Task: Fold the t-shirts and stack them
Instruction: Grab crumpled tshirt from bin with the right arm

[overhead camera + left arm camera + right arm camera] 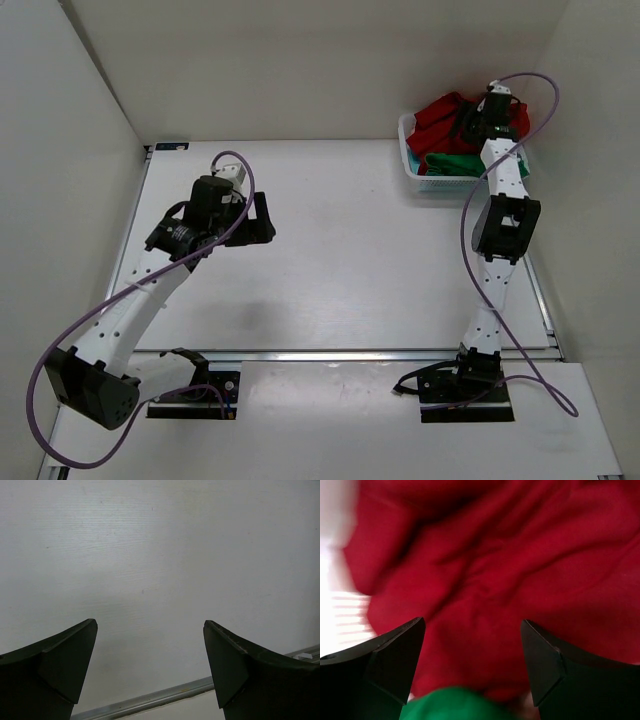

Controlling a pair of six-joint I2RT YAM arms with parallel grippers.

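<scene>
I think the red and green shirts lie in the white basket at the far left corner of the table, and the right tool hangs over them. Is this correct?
Not quite: the top view shows the basket at the far right corner of the table, not the left. The red shirt and green shirt do lie in it, with the right tool over them.

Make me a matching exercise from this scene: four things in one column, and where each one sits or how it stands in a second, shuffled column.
Things
1. dark red t-shirt
2. green t-shirt
3. left gripper
4. right gripper

Places or states
A. open, above the bare table
B. open, right over the dark red t-shirt
C. heaped on top in the white basket
D. low at the basket's near side, below the red cloth

Pairs: 1-C, 2-D, 3-A, 4-B
</scene>
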